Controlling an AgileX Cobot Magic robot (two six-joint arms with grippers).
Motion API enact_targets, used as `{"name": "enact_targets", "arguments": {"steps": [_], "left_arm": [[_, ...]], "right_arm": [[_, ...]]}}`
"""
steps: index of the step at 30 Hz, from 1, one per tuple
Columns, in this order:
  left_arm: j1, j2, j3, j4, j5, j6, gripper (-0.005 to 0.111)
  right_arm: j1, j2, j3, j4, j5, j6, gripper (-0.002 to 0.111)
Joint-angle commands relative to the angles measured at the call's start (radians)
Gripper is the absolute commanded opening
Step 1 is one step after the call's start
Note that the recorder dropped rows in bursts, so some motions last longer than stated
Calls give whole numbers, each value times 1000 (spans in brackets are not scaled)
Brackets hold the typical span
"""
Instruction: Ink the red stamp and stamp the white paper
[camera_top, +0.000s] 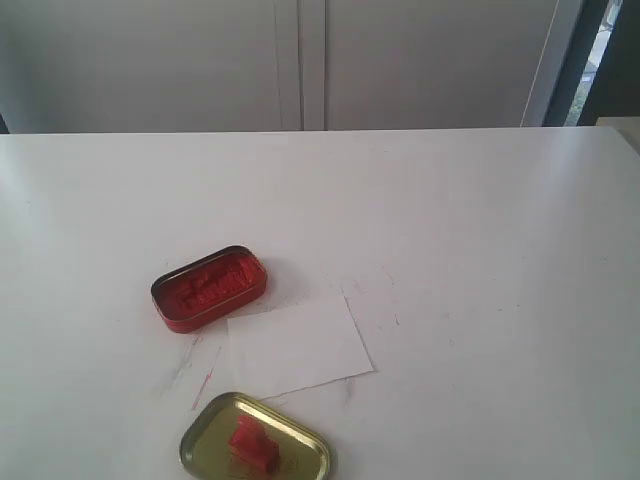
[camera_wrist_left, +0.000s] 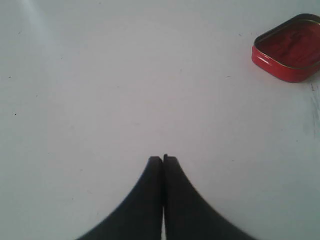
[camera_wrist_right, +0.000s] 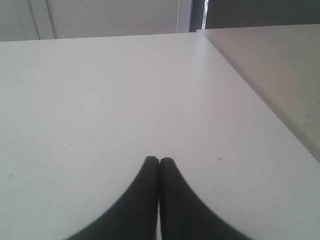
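Picking up seemed not yet begun: the small red square-based stamp (camera_top: 252, 447) lay in the gold oval metal lid (camera_top: 213, 422). The left pincer (camera_wrist_left: 163, 159) and right pincer (camera_wrist_right: 159, 161), both pressed together, needed opening first.

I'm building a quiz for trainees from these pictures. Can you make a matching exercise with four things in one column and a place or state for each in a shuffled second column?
Things
1. red stamp
2. white paper
3. ink tin
4. left tool

Places or states
A. lid off, red ink showing
B. shut, holding nothing
C. resting in the gold lid
D. lying flat, no imprint visible

Pairs: 1-C, 2-D, 3-A, 4-B
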Motion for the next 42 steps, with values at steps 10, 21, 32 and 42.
{"name": "enact_targets", "arguments": {"steps": [10, 21, 32, 42], "left_arm": [[2, -5, 8, -2, 8, -4, 0], [2, -5, 8, -2, 8, -4, 0], [2, -5, 8, -2, 8, -4, 0], [2, -5, 8, -2, 8, -4, 0]], "right_arm": [[2, -4, 5, 0, -137, -3, 0], [2, -4, 5, 0, -357, -3, 0], [2, -4, 5, 0, -431, -3, 0], [2, -4, 5, 0, -430, -38, 0]]}}
